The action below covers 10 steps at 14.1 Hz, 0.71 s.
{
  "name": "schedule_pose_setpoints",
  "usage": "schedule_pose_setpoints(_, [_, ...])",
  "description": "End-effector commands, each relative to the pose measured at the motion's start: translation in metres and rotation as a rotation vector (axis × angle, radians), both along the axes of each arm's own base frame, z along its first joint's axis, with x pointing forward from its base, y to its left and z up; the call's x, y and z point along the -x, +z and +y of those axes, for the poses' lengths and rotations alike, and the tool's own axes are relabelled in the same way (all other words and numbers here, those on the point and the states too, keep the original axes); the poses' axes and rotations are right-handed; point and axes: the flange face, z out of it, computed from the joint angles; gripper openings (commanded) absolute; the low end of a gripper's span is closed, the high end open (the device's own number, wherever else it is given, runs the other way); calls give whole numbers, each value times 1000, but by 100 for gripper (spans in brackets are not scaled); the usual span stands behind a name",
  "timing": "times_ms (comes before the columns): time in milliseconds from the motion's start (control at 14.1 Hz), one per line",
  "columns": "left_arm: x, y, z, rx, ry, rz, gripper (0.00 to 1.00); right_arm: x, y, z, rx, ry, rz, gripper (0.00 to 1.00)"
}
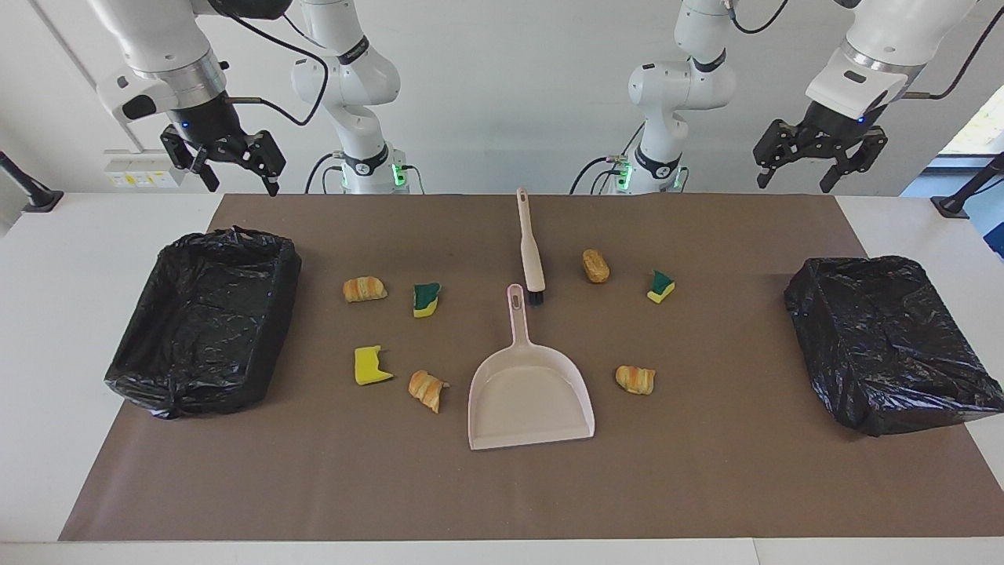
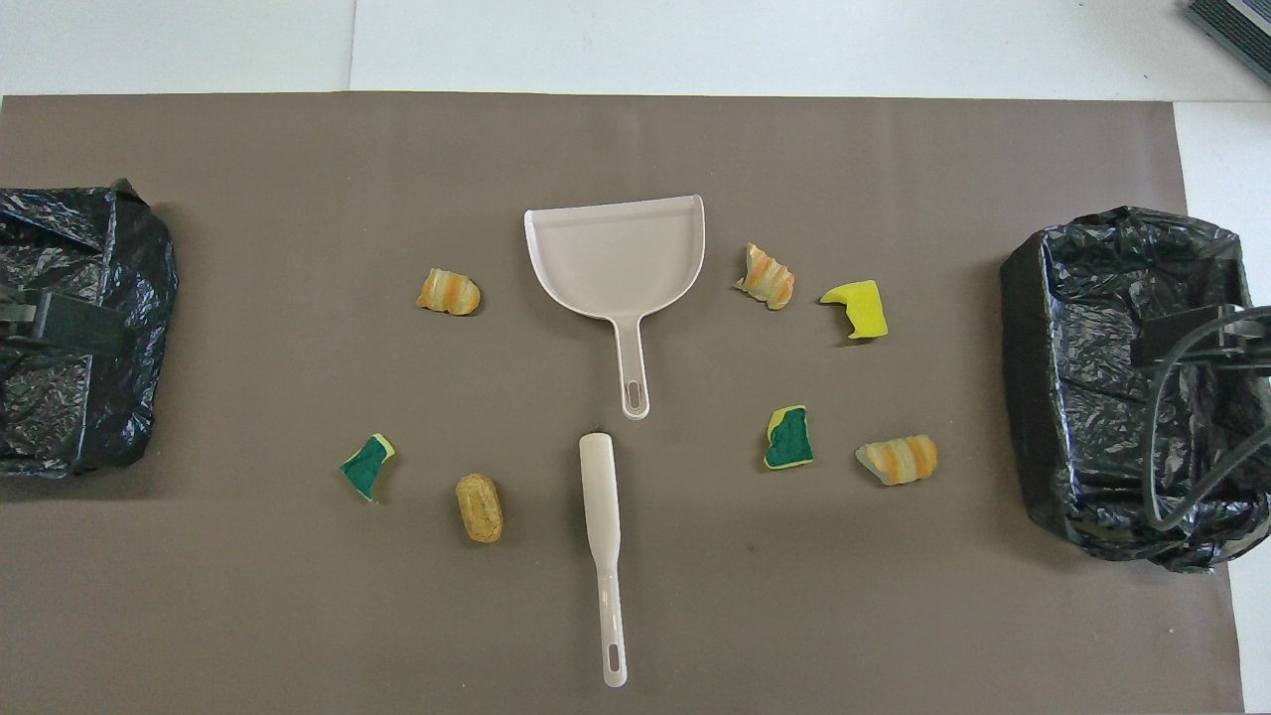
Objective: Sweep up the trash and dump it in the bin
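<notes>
The trash is several small scraps scattered on the brown mat: bread pieces such as one (image 1: 365, 289) and another (image 1: 634, 380), and sponge bits such as one (image 1: 427, 300) and another (image 1: 660, 286). In the middle lies a beige dustpan (image 1: 530, 400) (image 2: 616, 248), its handle pointing toward the robots. A beige brush (image 1: 531, 251) (image 2: 602, 536) lies in line with it, nearer to the robots. My right gripper (image 1: 239, 182) hangs open and empty over its own bin. My left gripper (image 1: 792, 182) hangs open and empty above the bin at its end.
One bin lined with a black bag (image 1: 274, 298) (image 2: 1033, 328) stands at the right arm's end of the table. A second black-bagged bin (image 1: 886, 337) (image 2: 139, 298) stands at the left arm's end. The mat (image 1: 706, 471) covers most of the white table.
</notes>
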Motion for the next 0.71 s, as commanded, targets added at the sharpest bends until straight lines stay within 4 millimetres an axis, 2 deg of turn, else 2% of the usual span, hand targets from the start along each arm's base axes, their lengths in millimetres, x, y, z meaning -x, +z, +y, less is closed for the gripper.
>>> schedule_pose_setpoints(0, [6, 7, 1, 6, 4, 7, 100, 20, -12, 4, -13, 85, 30, 100])
schedule_pose_setpoints(142, [8, 8, -7, 7, -12, 7, 100, 17, -18, 2, -14, 93, 31, 100])
schedule_pose_setpoints(426, [11, 4, -18, 12, -30, 13, 100, -1, -55, 18, -16, 114, 78, 100])
schedule_pose_setpoints(639, [29, -4, -22, 8, -40, 33, 100, -11, -79, 23, -27, 160, 86, 100])
